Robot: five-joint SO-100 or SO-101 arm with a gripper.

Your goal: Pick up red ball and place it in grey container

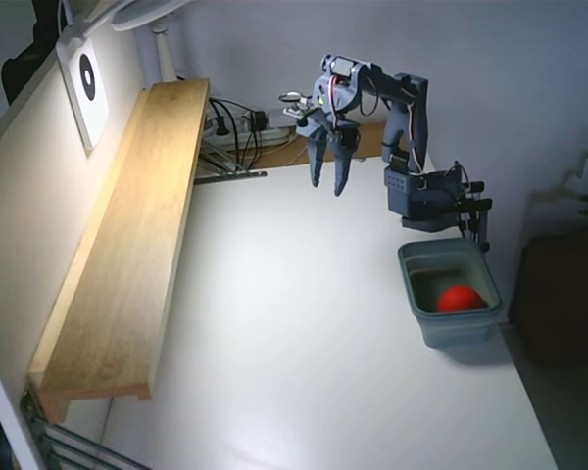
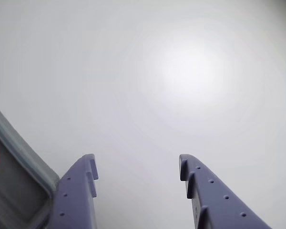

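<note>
red ball (image 1: 459,298) sits inside the grey container (image 1: 449,326) at the desk's (image 1: 304,372) right edge in fixed view. arm folded high behind it, gripper (image 1: 328,184) pointing down, fingers spread w/ nothing between, well apart from container. wide bare desk to the left, wooden shelf (image 1: 127,245) along left wall.

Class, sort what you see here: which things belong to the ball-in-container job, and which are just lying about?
Job: red ball, lying inside the grey container; the gripper, open and empty.

Lying about: wooden shelf, cables, lamp, target card.
</note>
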